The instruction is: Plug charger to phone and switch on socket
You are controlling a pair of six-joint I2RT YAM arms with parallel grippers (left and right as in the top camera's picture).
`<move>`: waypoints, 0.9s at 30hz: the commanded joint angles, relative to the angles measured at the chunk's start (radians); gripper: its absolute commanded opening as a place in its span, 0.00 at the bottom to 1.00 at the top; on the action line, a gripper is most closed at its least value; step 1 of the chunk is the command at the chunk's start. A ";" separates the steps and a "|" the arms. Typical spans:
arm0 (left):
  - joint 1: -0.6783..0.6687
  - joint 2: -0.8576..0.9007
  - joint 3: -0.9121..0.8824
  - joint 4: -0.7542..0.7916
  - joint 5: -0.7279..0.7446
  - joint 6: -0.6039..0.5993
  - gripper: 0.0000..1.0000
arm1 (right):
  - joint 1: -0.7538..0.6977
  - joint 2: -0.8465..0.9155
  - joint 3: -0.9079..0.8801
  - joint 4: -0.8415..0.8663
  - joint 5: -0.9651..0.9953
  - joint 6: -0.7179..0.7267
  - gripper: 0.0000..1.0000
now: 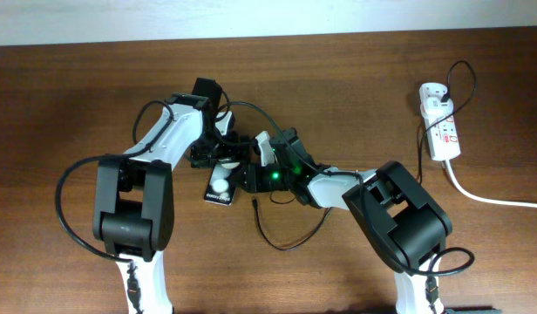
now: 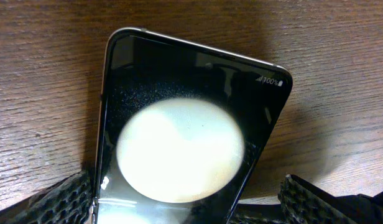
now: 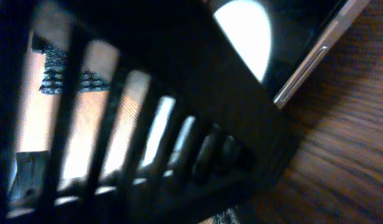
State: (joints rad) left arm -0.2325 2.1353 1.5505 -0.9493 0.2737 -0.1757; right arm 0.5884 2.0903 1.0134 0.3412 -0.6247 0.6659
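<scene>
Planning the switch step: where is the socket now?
In the overhead view, the socket lies at the upper right, far from the phone at centre.

We record the left arm and right arm: black housings, white links, looping black cables, one green lamp.

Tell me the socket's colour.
The socket is white with red marks; the overhead view shows it best.

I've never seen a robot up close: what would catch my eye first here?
The left arm and right arm meet at the middle of the table over a small black phone, a green light glowing on the right one. In the left wrist view, the phone's white round patch fills much of the picture. The white socket lies apart, far right in the overhead view.
</scene>
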 commanded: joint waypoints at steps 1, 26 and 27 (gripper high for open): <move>-0.018 -0.006 -0.011 0.005 0.038 0.014 0.98 | 0.014 0.009 0.005 0.018 0.043 0.080 0.25; 0.215 -0.267 -0.011 0.049 0.450 0.233 1.00 | -0.153 0.003 0.005 0.420 -0.499 0.192 0.04; 0.230 -0.310 -0.011 0.039 0.550 0.310 0.99 | -0.196 0.003 0.005 0.522 -0.609 0.290 0.04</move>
State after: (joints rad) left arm -0.0196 1.9049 1.5383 -0.8974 0.6346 -0.0223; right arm 0.4461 2.1029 1.0073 0.7620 -0.9653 0.8349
